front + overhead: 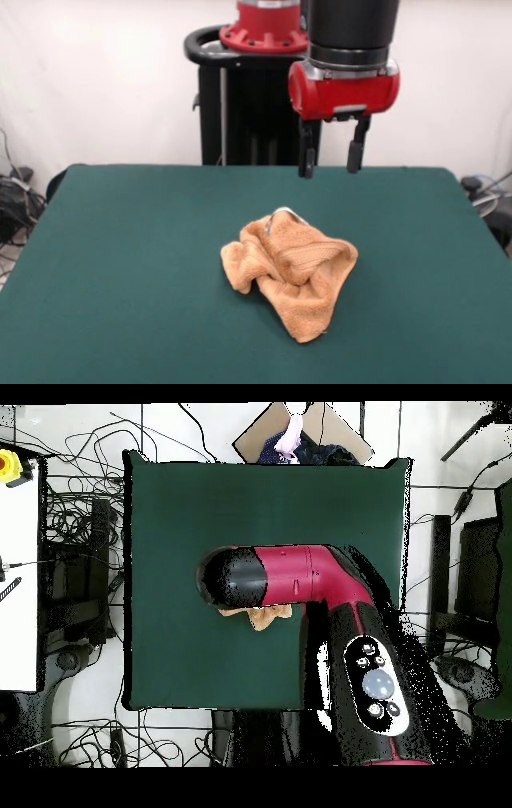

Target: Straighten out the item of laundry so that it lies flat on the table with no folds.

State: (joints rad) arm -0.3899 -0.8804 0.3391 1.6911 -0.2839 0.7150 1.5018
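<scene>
The orange-tan towel [290, 269] lies crumpled in a heap near the middle of the dark green table [120, 264], with folds, a woven band on top and a small white label at its far edge. My gripper [330, 170] hangs open and empty well above the table, over the towel's far side, its two black fingers apart. In the overhead view the red and black arm covers most of the towel [262, 617]; only a small strip shows under the wrist. The gripper itself is hidden there.
The black pedestal [240, 104] stands behind the table's far edge. Cables and equipment lie on the floor around the table [160, 504]. A cardboard box with cloths in it shows at the overhead view's top edge, beyond the table.
</scene>
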